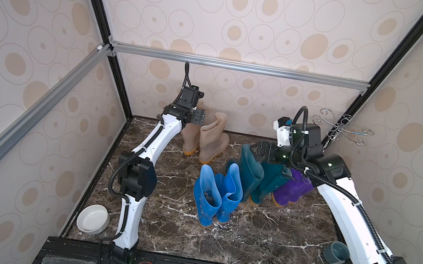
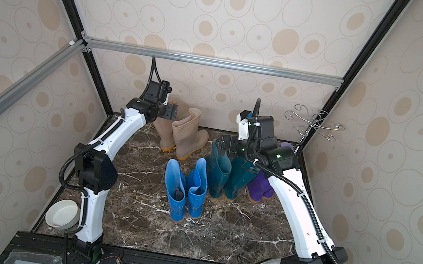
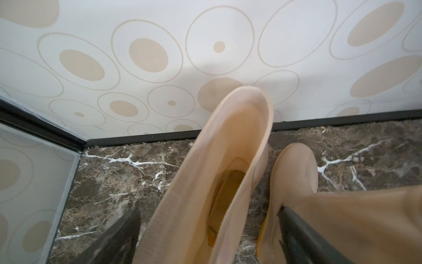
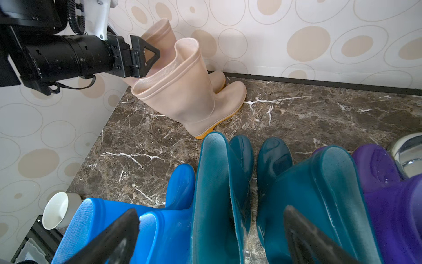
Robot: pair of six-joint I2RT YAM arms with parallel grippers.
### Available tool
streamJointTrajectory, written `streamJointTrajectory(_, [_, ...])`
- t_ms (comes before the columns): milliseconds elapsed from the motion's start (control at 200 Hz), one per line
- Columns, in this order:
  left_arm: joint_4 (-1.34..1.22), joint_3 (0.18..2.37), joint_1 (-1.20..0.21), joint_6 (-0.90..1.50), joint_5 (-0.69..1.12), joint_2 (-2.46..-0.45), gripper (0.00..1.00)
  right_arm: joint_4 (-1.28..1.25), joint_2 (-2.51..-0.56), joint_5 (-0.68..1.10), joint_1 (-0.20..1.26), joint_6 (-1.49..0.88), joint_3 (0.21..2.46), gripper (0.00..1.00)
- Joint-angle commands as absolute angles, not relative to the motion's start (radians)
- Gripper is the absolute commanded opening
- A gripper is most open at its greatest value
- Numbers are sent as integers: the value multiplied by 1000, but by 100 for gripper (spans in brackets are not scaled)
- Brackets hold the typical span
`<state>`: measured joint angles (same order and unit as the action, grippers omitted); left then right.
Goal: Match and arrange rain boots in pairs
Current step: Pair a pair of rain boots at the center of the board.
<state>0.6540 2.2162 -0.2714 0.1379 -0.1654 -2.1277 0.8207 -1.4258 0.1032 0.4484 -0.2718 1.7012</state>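
left gripper [image 1: 198,117]: you see its jaws spread wide, closed on nothing; it hangs at the tops of the beige boots [image 1: 213,141].
left fingers [image 3: 118,235]: one beige shaft rises between them. The second beige shaft lies under the other finger. You cannot tell whether either finger touches rubber.
beige boots: both stand upright on the marble floor [image 1: 173,233], side by side with a narrow gap between them.
right gripper [image 4: 211,210]: you see it fully spread and empty, hovering over the teal boots [image 1: 251,174].
right fingers [image 4: 114,240]: one teal shaft stands between them; the second teal shaft sits under one finger.
blue boots [image 1: 207,196]: an upright pair just outside the opposite finger.
purple boots [image 1: 290,189]: an upright pair just beyond the second teal boot, under the right arm.
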Motion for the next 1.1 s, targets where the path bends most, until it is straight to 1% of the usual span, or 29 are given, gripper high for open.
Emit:
streamJointTrajectory(0, [744, 2288, -263, 119, -138, -2166, 70, 811, -1390, 81, 445, -289, 1674, 99])
streamJointTrajectory(20, [753, 2297, -263, 121, -127, -2172, 66, 810, -1386, 78, 446, -291, 1669, 99])
streamJointTrajectory(95, [771, 2318, -262, 139, -79, -2187, 40, 806, -1370, 74, 446, -296, 1649, 99])
streamJointTrajectory(160, [769, 2319, -261, 156, -31, -2190, 22, 802, -1356, 71, 445, -303, 1632, 99])
streamJointTrajectory(270, [754, 2326, -259, 195, 59, -2196, 0, 794, -1338, 66, 445, -310, 1605, 99])
streamJointTrajectory(475, [729, 2382, -259, 289, 224, -2206, 0, 793, -1321, 60, 445, -315, 1584, 99])
streamJointTrajectory(625, [711, 2393, -261, 335, 262, -2205, 0, 792, -1312, 53, 445, -316, 1578, 99])
streamJointTrajectory(655, [712, 2393, -261, 333, 258, -2204, 5, 794, -1308, 48, 445, -316, 1576, 99])
streamJointTrajectory(695, [715, 2393, -261, 329, 246, -2199, 16, 796, -1300, 40, 445, -314, 1573, 99])
streamJointTrajectory(740, [713, 2386, -261, 321, 223, -2187, 36, 790, -1284, 28, 446, -309, 1566, 99])
streamJointTrajectory(760, [708, 2381, -261, 313, 215, -2179, 43, 787, -1275, 20, 446, -306, 1560, 99])
streamJointTrajectory(795, [694, 2365, -261, 299, 201, -2162, 57, 778, -1252, 5, 446, -303, 1548, 99])
streamJointTrajectory(845, [667, 2329, -261, 284, 174, -2126, 70, 764, -1215, -18, 445, -297, 1528, 99])
streamJointTrajectory(880, [635, 2294, -260, 273, 159, -2095, 76, 761, -1191, -41, 446, -293, 1516, 99])
streamJointTrajectory(955, [573, 2208, -261, 251, 123, -2020, 85, 762, -1135, -66, 446, -276, 1482, 99])
streamJointTrajectory(1025, [503, 2106, -262, 228, 94, -1932, 88, 774, -1074, -103, 447, -269, 1437, 99])
streamJointTrajectory(1090, [416, 1955, -262, 199, 59, -1826, 88, 786, -1008, -150, 446, -273, 1374, 99])
